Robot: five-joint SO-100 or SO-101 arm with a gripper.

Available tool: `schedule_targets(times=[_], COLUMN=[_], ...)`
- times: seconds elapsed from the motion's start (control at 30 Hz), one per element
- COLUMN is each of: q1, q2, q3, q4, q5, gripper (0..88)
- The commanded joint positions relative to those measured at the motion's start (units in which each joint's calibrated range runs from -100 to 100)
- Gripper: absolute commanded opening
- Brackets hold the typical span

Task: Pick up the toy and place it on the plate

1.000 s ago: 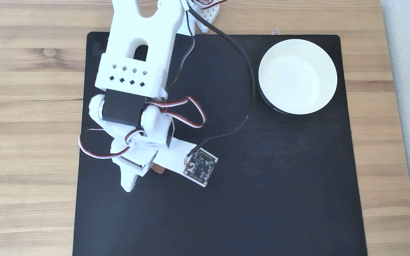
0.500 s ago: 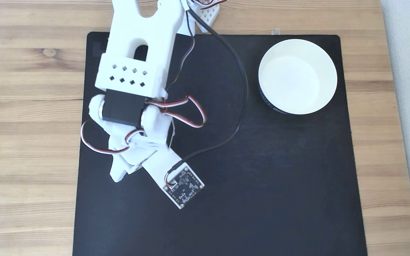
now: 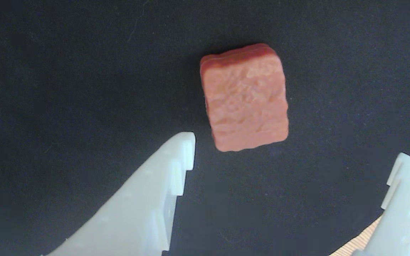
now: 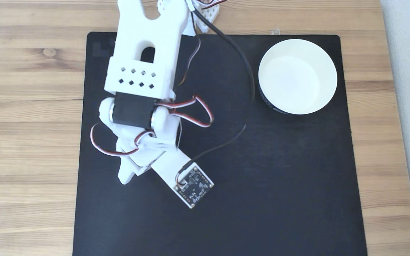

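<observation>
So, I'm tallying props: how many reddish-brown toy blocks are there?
1. The reddish-brown, rough-faced squarish block lies on the black mat in the wrist view, just ahead of the open white gripper. The arm could hide others.

Even, soft daylight in both views; the fixed view is sharp with faint shadows on the black mat [image 4: 279, 177], while the wrist view shows slightly soft fingers [image 3: 148, 202].

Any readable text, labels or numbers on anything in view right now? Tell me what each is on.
None can be read.
Plate: small print on its dark outer band, too small to read.
Circuit board on the wrist: any markings too small to read.
Toy: no text on it.
</observation>
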Motion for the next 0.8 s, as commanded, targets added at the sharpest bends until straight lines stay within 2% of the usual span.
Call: schedule_targets(times=[0.0, 0.77], q1=[-0.37, -0.79], q2=[1.90, 9.49], q3=[-1.81, -1.81], q4=[-0.16, -3.13], q5=[-0.23, -0.18], gripper=[38.7, 38.6])
